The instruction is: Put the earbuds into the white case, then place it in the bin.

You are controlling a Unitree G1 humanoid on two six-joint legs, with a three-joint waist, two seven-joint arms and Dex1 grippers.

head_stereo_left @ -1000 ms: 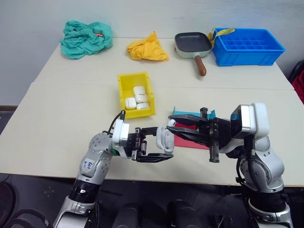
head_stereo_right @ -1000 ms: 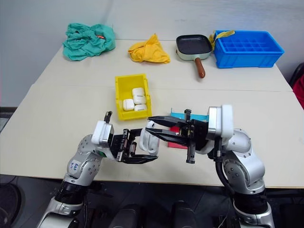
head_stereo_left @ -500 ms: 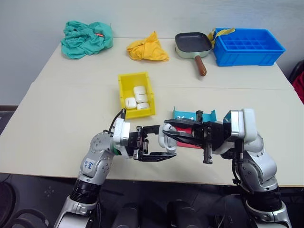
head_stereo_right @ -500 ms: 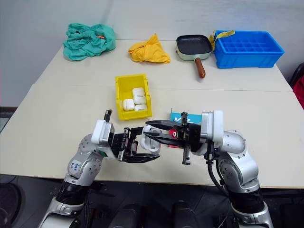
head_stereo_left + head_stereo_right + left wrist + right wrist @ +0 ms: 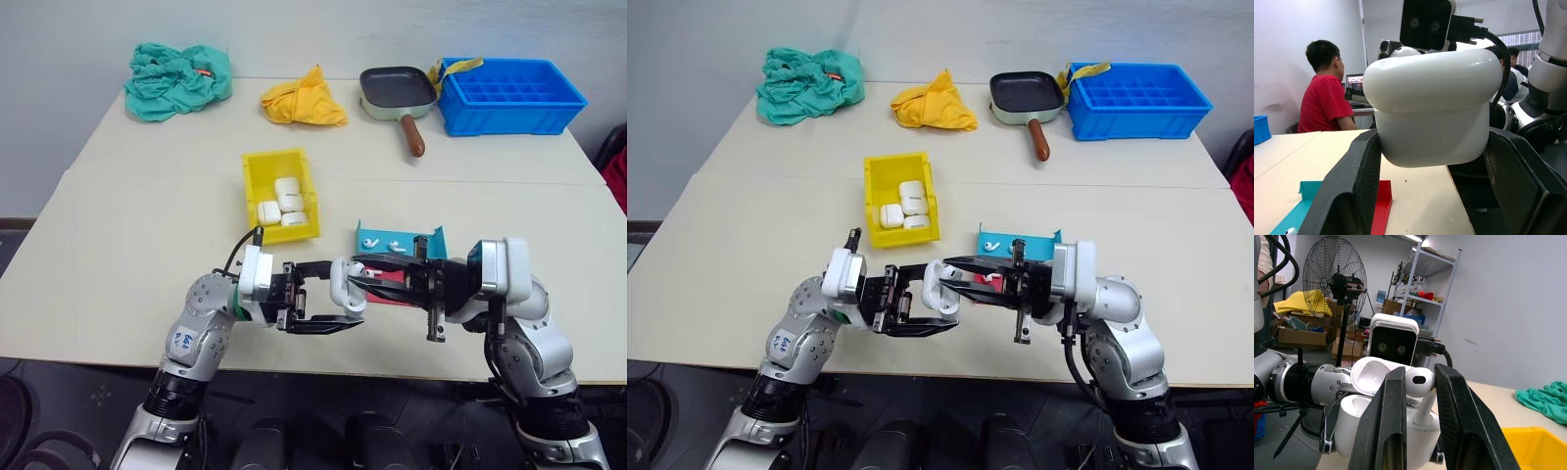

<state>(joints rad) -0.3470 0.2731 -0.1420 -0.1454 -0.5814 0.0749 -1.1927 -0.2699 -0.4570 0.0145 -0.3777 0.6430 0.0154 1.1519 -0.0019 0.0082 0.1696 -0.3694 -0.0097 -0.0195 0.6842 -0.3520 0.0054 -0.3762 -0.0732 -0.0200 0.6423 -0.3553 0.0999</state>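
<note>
My left gripper (image 5: 339,298) is shut on the white case (image 5: 342,283), held above the table's near edge with its lid flipped open. In the left wrist view the case (image 5: 1432,105) sits between the two black fingers (image 5: 1352,196). My right gripper (image 5: 353,273) points at the case from the right and is shut on one earbud (image 5: 1419,380). The earbud's stem hangs just over the open case (image 5: 1354,426). Two more earbuds (image 5: 370,242) (image 5: 397,247) lie in a teal tray (image 5: 431,238) behind the grippers. The yellow bin (image 5: 257,186) stands further back on the left.
Four white cases (image 5: 284,204) lie in the bin. A red tray (image 5: 392,294) lies under my right gripper. At the back are a green cloth (image 5: 176,78), a yellow cloth (image 5: 304,101), a pan (image 5: 397,90) and a blue crate (image 5: 509,95). A person in red (image 5: 1327,98) sits beyond the table.
My right gripper has come down and closer to the open case, uncovering the teal tray and its two earbuds. The left gripper and case have stayed put.
</note>
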